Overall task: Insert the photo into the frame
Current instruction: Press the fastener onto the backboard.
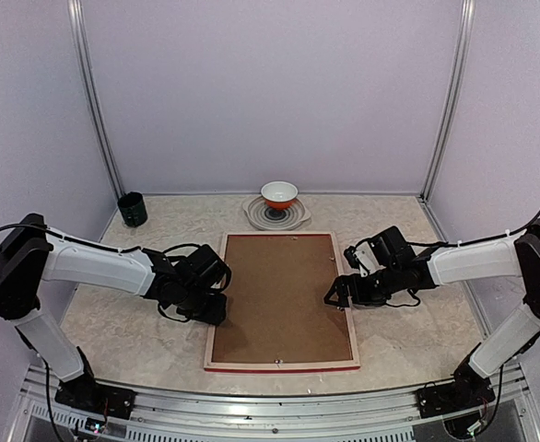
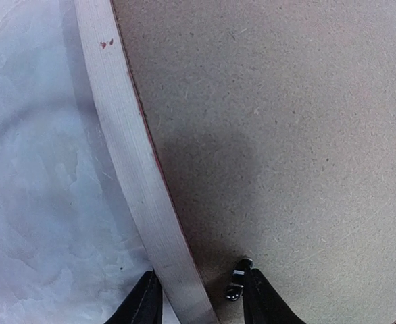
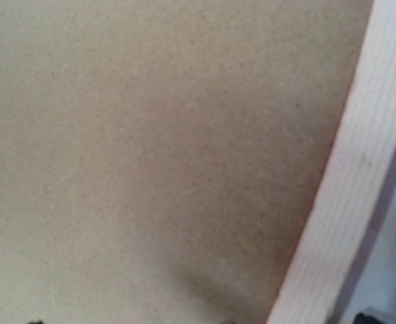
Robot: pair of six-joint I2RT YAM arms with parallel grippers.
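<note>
Now, left gripper (image 2: 199, 298): jaws apart, astride the left rail of the frame (image 1: 284, 366), about midway along it; not clamped on it.
Left fingers (image 2: 142, 305): 1 on the rail's outer side, just beside the wood and over the table (image 1: 141, 333); the other on the inner side, over the backing board (image 1: 284, 295), with a small metal tab (image 2: 234, 289) between it and the rail.
Right gripper (image 1: 337, 296): jaws wide apart at the frame's right rail, about midway along; nothing held, and its wrist view barely shows the fingertips.
Frame: flat on the table, back side up, pale wood rails with a thin red inner edge, between the 2 grippers.
Backing board: plain brown, filling the frame's opening.
Bowl (image 1: 279, 192): red and white, on a plate (image 1: 252, 215) just beyond the frame's far rail.
Cup (image 1: 132, 209): dark, well apart from the frame, beyond its far left corner.
</note>
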